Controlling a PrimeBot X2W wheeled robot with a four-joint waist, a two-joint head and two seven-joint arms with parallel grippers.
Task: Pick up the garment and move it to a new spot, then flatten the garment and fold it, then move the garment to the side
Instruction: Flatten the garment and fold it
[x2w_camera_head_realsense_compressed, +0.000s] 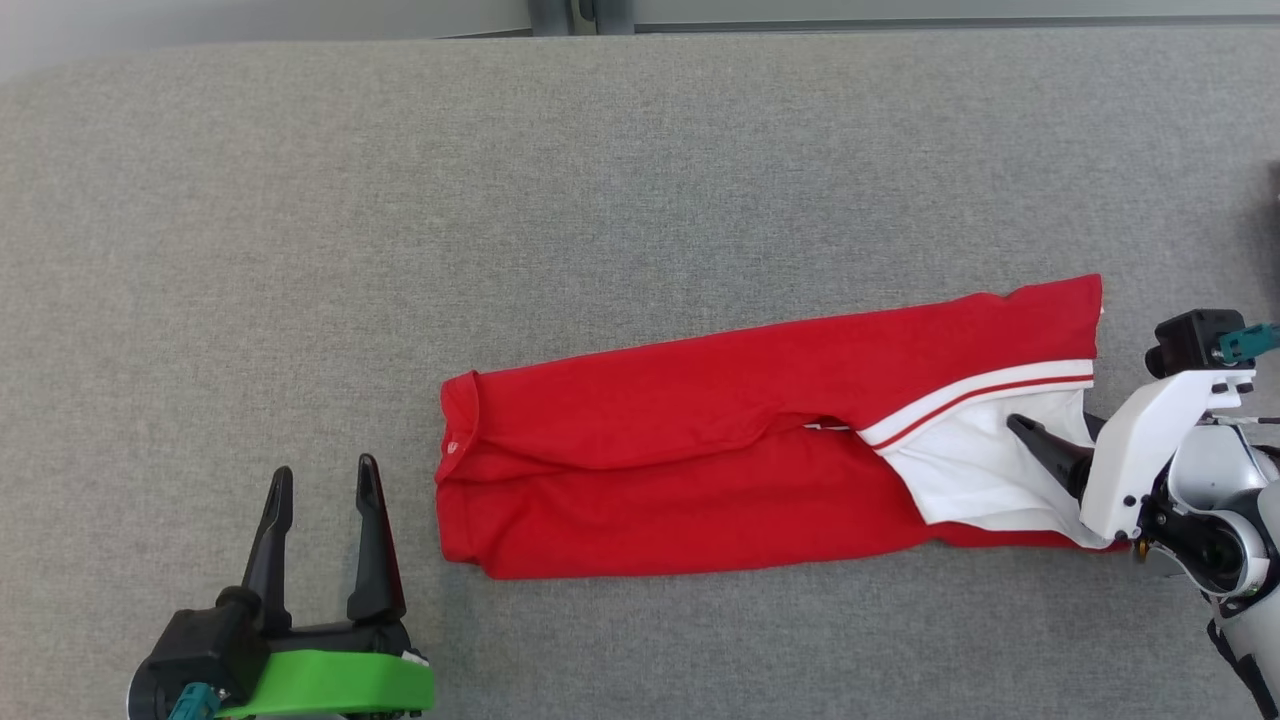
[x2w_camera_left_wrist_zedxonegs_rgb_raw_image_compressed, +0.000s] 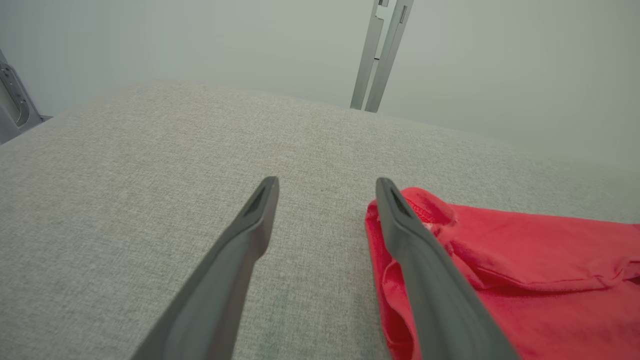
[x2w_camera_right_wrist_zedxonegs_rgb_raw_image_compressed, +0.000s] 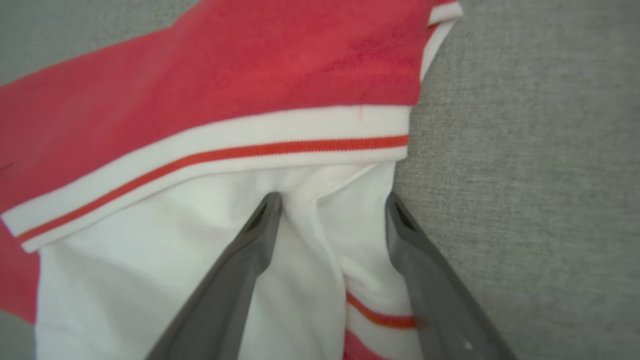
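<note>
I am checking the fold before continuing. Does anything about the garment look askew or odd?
Yes. The garment lies slanted on the grey surface, its right end higher in the head view. There the red layer stops short, leaving a white panel uncovered. No tear or stain shows.

The tabletop (x2w_camera_head_realsense_compressed: 640, 150) is lying open beyond and left of the garment (x2w_camera_head_realsense_compressed: 700, 450). The garment is taking up the near right stretch.

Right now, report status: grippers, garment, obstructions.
Left gripper open, beside the garment, left end. Right gripper open, over its white part. It lies folded long on grey table. Nothing seen blocking.
</note>
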